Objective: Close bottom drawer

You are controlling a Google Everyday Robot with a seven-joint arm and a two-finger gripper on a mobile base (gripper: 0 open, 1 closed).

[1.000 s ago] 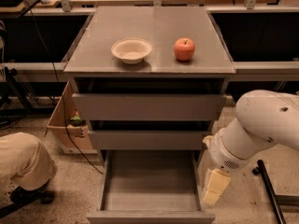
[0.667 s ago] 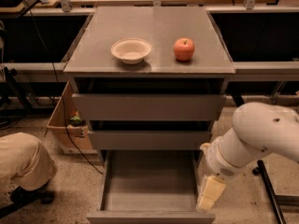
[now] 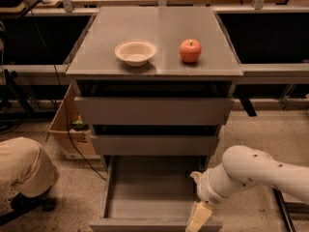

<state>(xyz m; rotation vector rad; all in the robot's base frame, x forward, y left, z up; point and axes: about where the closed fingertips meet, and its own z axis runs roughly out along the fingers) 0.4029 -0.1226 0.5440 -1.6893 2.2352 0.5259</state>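
The bottom drawer [image 3: 145, 197] of the grey cabinet is pulled far out, and its shallow grey inside shows. Its low front panel [image 3: 135, 224] lies at the lower edge of the view. My gripper [image 3: 198, 217] hangs from the white arm [image 3: 256, 175] at the drawer's front right corner, just above the front panel. The middle drawer [image 3: 154, 144] and the top drawer [image 3: 153, 110] above it stand slightly out.
A white bowl [image 3: 135, 51] and a red apple [image 3: 190, 50] sit on the cabinet top [image 3: 154, 30]. A cardboard box [image 3: 67, 129] stands at the cabinet's left. A person's knee in tan trousers [image 3: 21, 168] is at the lower left. Black table legs stand behind.
My arm and gripper have moved down and to the left, toward the front right corner of the bottom drawer. The drawer has not visibly moved.
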